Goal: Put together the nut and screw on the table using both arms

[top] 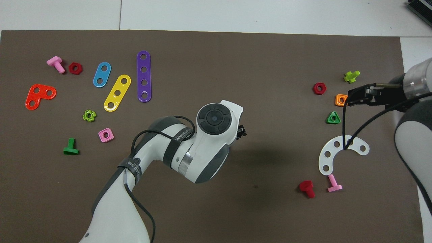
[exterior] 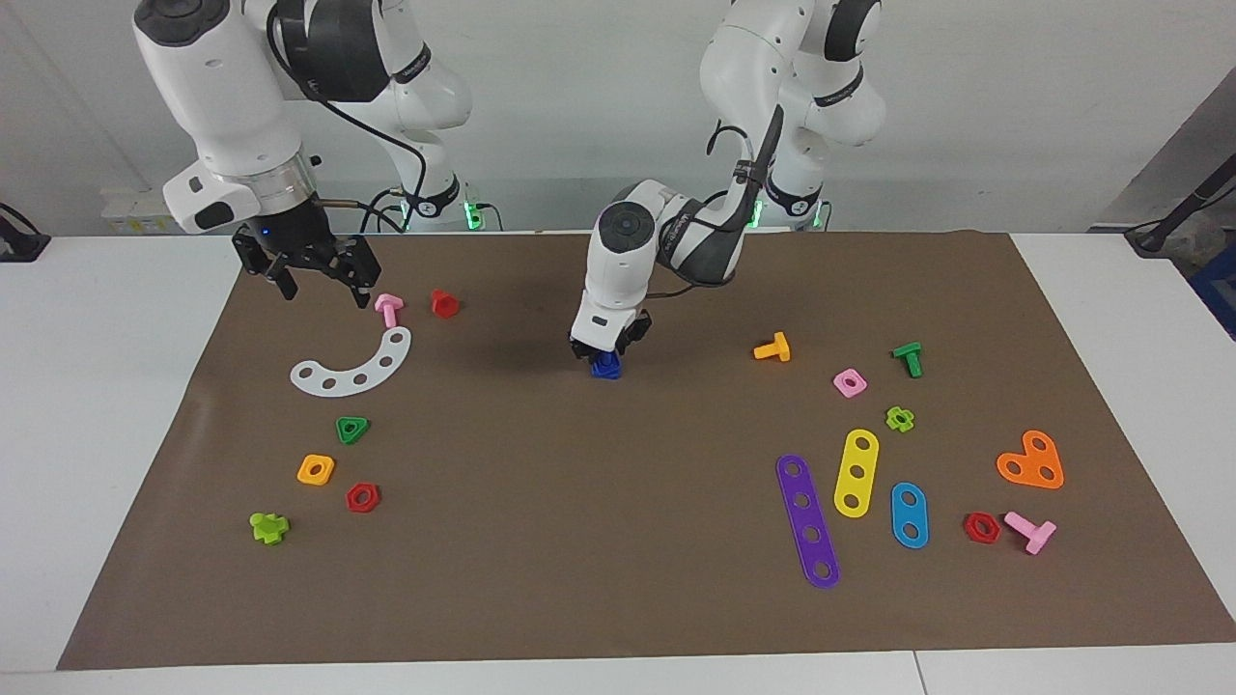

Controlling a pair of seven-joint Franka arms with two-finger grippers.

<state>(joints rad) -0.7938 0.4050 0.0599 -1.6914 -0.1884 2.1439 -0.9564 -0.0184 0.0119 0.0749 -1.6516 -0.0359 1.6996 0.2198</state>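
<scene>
A dark-blue piece (exterior: 606,366) sits at the middle of the brown mat (exterior: 599,541), right under my left gripper (exterior: 606,353). Its lower end is squarish like the nut. I cannot tell the nut and the screw apart in it. The left gripper points down and is opening at its upper part. In the overhead view the left arm covers the piece, and only a bit of the left gripper (top: 240,131) shows. My right gripper (exterior: 323,286) hangs open and empty over the mat's edge at the right arm's end, next to a pink bolt (exterior: 388,308). The right gripper also shows in the overhead view (top: 351,98).
A white curved strip (exterior: 352,367), a red bolt (exterior: 443,303), a green triangle nut (exterior: 351,429), an orange nut (exterior: 316,469) and a red nut (exterior: 362,497) lie at the right arm's end. An orange bolt (exterior: 773,347), a pink nut (exterior: 850,382), a green bolt (exterior: 909,358) and coloured strips (exterior: 807,519) lie at the left arm's end.
</scene>
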